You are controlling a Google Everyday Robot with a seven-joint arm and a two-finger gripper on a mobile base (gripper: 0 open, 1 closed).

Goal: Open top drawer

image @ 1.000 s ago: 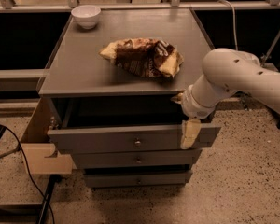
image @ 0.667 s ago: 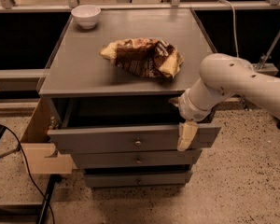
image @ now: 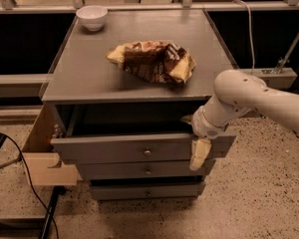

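We see the grey desk (image: 79,78) from above and in front. The top drawer (image: 114,149) sits just under the desktop and stands partly open. Its front juts out beyond the two lower drawers (image: 119,172) and a dark gap shows between it and the desk's top edge. The small round knob (image: 147,152) sits in the middle of the drawer front, with nothing touching it.

The white arm (image: 254,96) reaches in from the right and bends down towards the right end of the top drawer. The tool (image: 199,151) is at that end, at the drawer front's upper edge. A pale part of it hangs down over the outer face of the front, well to the right of the knob. The tool is apart, not clamped on the drawer front.

On the desk, a crumpled brown and yellow snack bag (image: 152,61) lies near the middle. A white bowl (image: 92,17) stands at the back left corner, well apart from the bag.

A light wooden box (image: 42,166) sits against the desk's left side. A black cable (image: 21,173) runs across the speckled floor (image: 259,198) beside it.
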